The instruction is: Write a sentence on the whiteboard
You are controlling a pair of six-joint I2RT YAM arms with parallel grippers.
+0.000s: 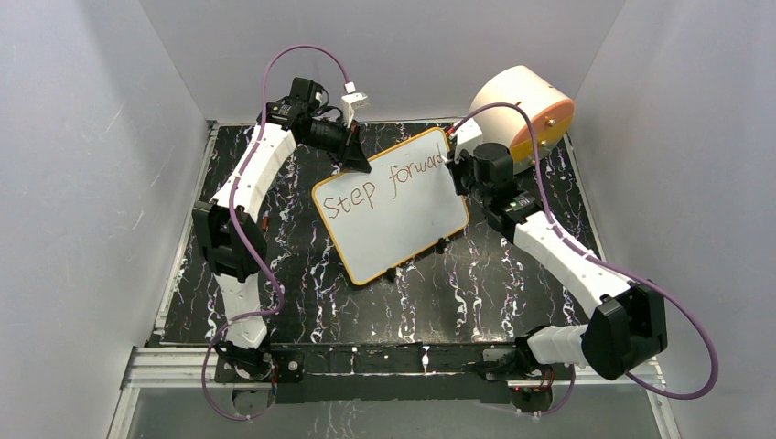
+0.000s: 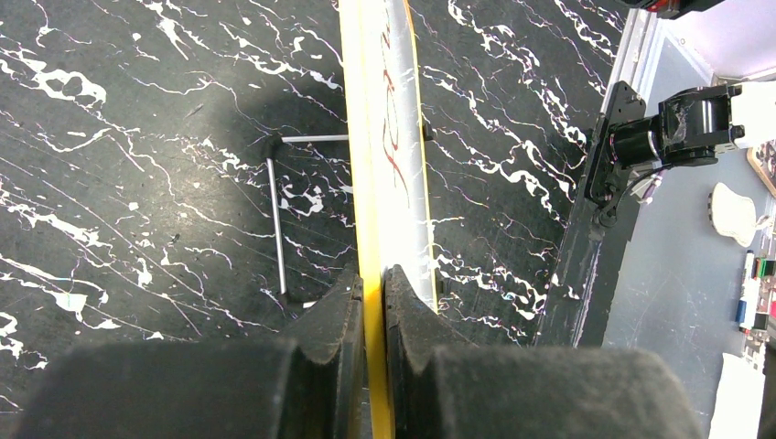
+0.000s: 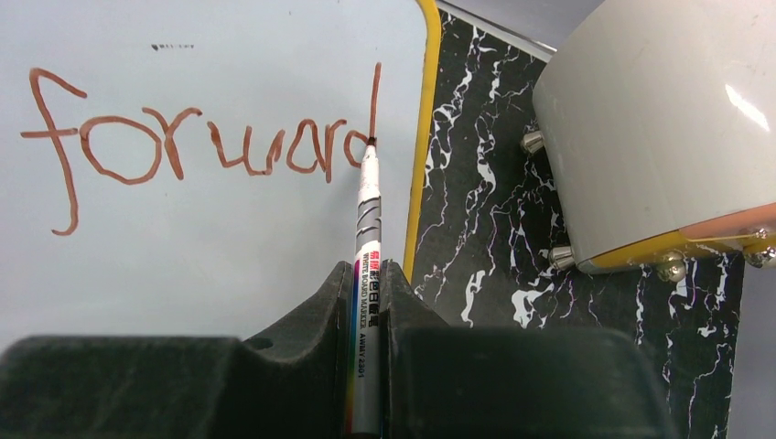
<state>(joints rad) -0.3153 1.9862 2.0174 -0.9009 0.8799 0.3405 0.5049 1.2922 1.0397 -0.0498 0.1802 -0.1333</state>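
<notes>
One whiteboard (image 1: 403, 229), two written words (image 1: 389, 187), one marker (image 3: 368, 210), one drum (image 1: 522, 101).

Bright, even light falls on the whiteboard (image 1: 393, 206). Beside its edge, a soft shadow darkens the tabletop (image 2: 229, 110). Right of it, glare spots the drum (image 3: 659, 137). The nearest fingers (image 3: 311, 320) look blurred.

On the board (image 1: 403, 240) the words (image 1: 392, 183) read "Step forward", slanting toward 2 o'clock in the top view. The marker (image 3: 367, 265) barrel reads "WHITE BOARD MARKER", then smaller print, seemingly "ARMY 2201", below red Chinese characters.
</notes>
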